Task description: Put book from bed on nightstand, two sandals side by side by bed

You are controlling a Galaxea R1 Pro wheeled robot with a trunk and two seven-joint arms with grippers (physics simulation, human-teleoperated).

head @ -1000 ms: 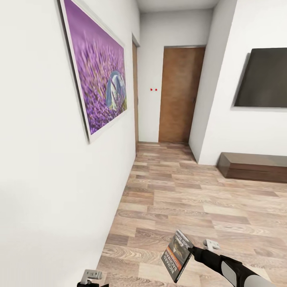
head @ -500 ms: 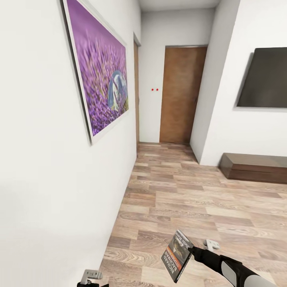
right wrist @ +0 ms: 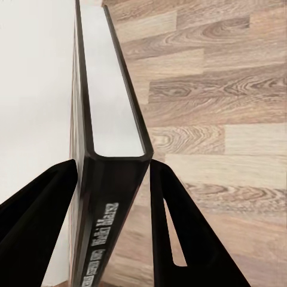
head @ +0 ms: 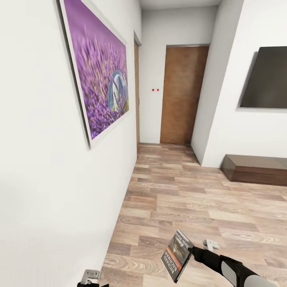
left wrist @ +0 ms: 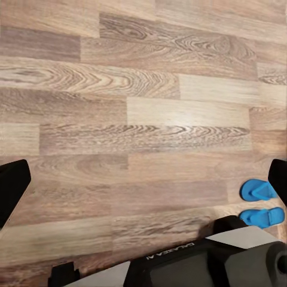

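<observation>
Brown wood-plank floor [head: 179,199]: two bright blue flat sandals [left wrist: 258,203] lie side by side on it; low dark-brown wooden bench [head: 255,169] against wall.

The book [head: 177,255], held over the wood floor [head: 207,199], carries white lettering "RICHARD BACHMAN" along its cover edge, printed beside an orange strip; the strip's own text is too small to read. In the right wrist view, the book's spine [right wrist: 101,245] bears white lettering, including "Wielki Marsz". In the left wrist view, the dark robot body [left wrist: 197,263] carries light lettering, mirrored and illegible.
</observation>
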